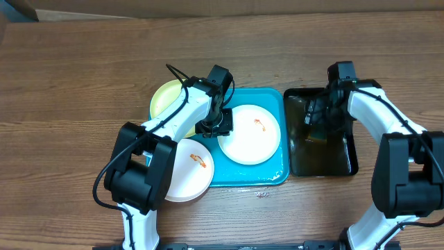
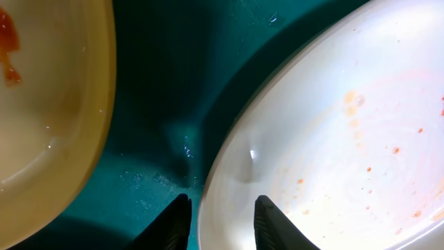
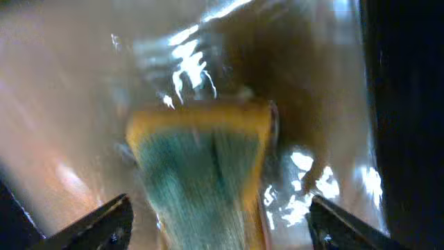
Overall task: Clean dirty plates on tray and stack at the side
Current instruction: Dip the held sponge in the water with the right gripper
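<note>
**Left fingers astride plate rim; right fingers wide over sponge**

Overhead shows the tray (image 1: 239, 177) on the bench (image 1: 83, 62). One smeared white plate (image 1: 250, 139) lies inside it, a second white plate (image 1: 184, 177) laps its left rim, and the pale yellow plate (image 1: 166, 101) sits behind.

Only the left wrist view shows my left fingers (image 2: 178, 223) narrowly parted astride the tray plate's rim, with bare tray floor beside them. A neighbouring plate (image 2: 48, 104), red-smeared, lies close by.

My right fingers (image 3: 114, 222) are spread wide and hold nothing. They flank the sponge (image 3: 201, 167), plain only in the right wrist view, in the wet black tray (image 1: 347, 163).
</note>
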Motion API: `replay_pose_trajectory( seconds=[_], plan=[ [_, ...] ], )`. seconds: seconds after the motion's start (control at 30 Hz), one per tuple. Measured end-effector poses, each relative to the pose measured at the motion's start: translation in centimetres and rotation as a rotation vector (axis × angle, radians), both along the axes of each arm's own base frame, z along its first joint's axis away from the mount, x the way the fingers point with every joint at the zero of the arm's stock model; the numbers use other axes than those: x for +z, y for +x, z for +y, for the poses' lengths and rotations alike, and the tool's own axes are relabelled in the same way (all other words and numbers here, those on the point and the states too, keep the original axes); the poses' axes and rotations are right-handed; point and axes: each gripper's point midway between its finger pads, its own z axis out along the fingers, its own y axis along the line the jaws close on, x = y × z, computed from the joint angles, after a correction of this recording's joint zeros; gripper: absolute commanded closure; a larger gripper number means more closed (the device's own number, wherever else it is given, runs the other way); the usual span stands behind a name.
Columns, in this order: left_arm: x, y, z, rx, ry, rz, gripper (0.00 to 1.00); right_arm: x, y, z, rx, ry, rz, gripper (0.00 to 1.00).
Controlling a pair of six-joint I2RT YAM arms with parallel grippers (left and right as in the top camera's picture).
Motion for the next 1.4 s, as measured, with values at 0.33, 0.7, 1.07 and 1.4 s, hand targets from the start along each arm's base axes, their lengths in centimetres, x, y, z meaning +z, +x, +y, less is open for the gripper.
replay_pose_trajectory(
  seconds=[0.33, 0.7, 1.07, 1.4],
  plan=[
    [0.0, 0.0, 0.0, 0.0, 0.0, 0.002, 0.67, 0.9, -2.0, 0.9, 0.001, 0.051, 0.101, 0.37],
    [0.0, -0.1, 0.0, 0.0, 0.001, 0.003, 0.66, -0.2, -3.1, 1.3, 0.003, 0.074, 0.124, 0.96],
    [0.0, 0.0, 0.0, 0.0, 0.0, 0.001, 0.63, 0.7, -0.6, 1.5, 0.014, 0.072, 0.04, 0.39],
    [0.0, 0.0, 0.0, 0.0, 0.0, 0.001, 0.63, 0.3, 0.1, 1.7, 0.025, 0.058, -0.001, 0.51]
  ],
)
